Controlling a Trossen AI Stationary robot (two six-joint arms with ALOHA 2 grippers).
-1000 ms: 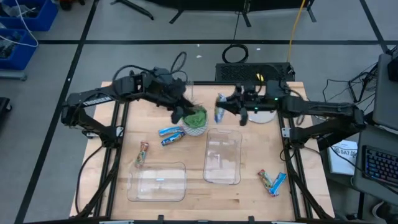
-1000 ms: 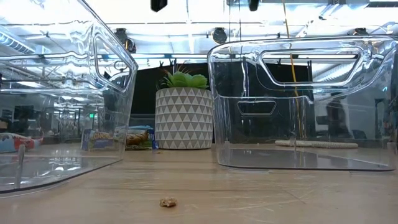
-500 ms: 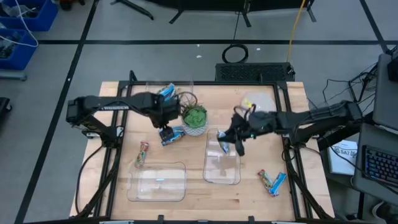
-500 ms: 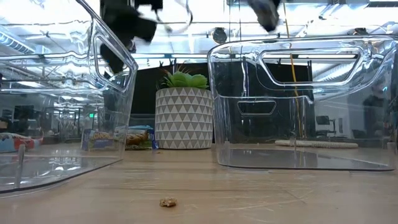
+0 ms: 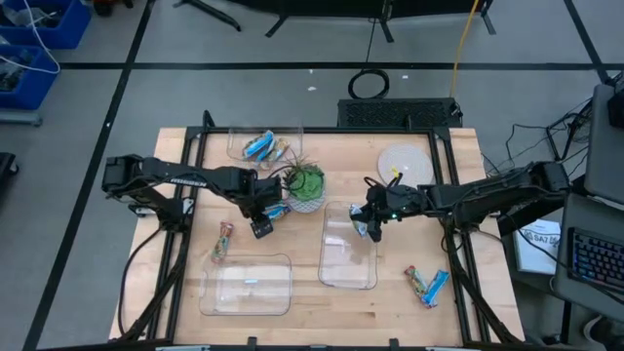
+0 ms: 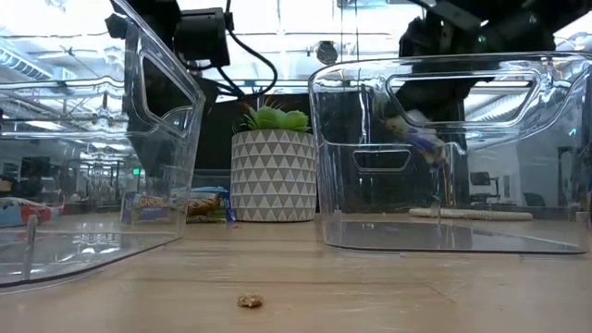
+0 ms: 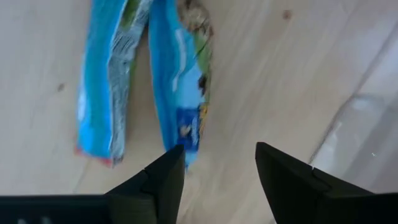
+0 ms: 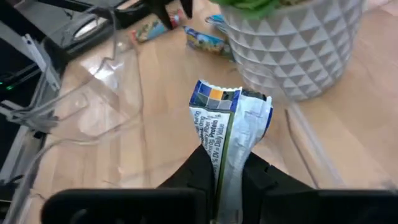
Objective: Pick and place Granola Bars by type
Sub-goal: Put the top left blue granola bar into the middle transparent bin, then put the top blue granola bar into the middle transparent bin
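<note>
Blue granola bar point(image 8: 227, 134) pinched in right end effector point(image 8: 225, 167) over bin point(image 5: 348, 249).

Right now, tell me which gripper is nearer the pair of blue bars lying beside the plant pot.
Left. The left gripper hovers right at the blue bars, fingers open. The right gripper is across the plant pot, over the clear bin, clamping another bar.

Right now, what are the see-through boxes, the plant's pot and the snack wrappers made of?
The see-through box looks like hard, glossy clear plastic: it shows reflections and the room behind it. The white pot with grey triangles seems matte ceramic, though painted plastic is possible. The crinkly blue bar wrapper pinched in the right gripper looks like shiny plastic film.
</note>
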